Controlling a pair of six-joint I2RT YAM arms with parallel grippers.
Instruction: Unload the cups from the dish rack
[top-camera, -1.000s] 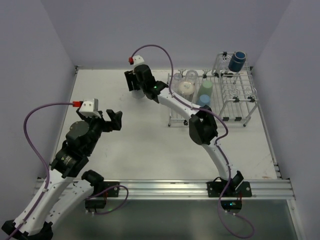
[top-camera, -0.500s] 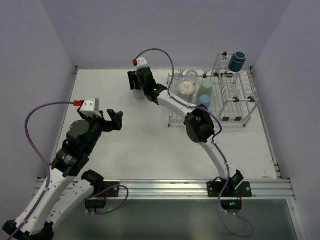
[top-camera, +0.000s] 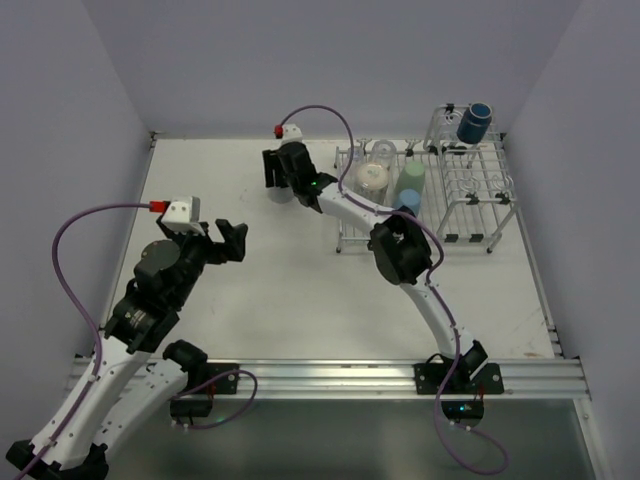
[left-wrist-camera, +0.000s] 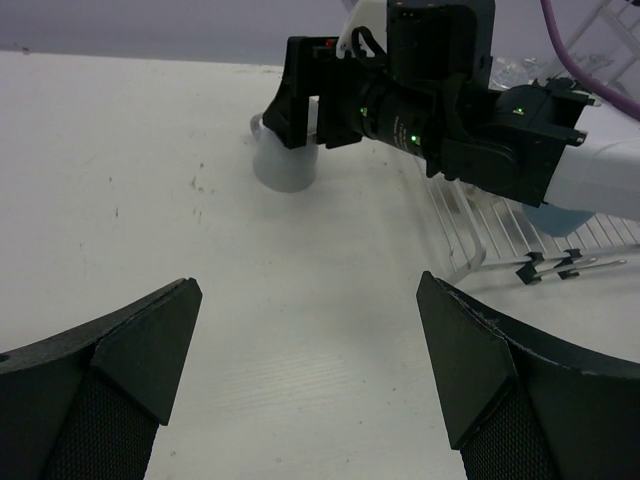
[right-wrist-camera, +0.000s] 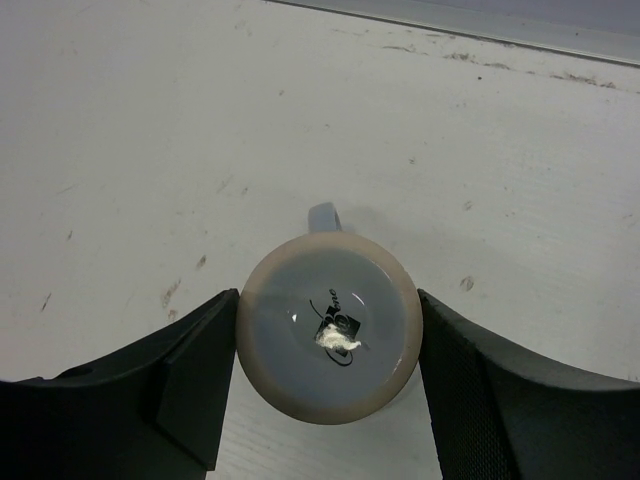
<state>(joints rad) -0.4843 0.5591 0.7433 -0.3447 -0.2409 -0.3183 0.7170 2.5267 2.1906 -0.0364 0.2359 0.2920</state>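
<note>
My right claw grasps the whitish mug, both pads against its sides. The mug sits upside down on the counter, at 9 o'clock of the dish rack. My left claw is released, jaws wide.

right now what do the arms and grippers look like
White links, black joints on left arm and right arm. Black left gripper and right gripper, two wedge fingers each, textured pads. A purple cable loops to each white wrist camera, red-tipped.
</note>
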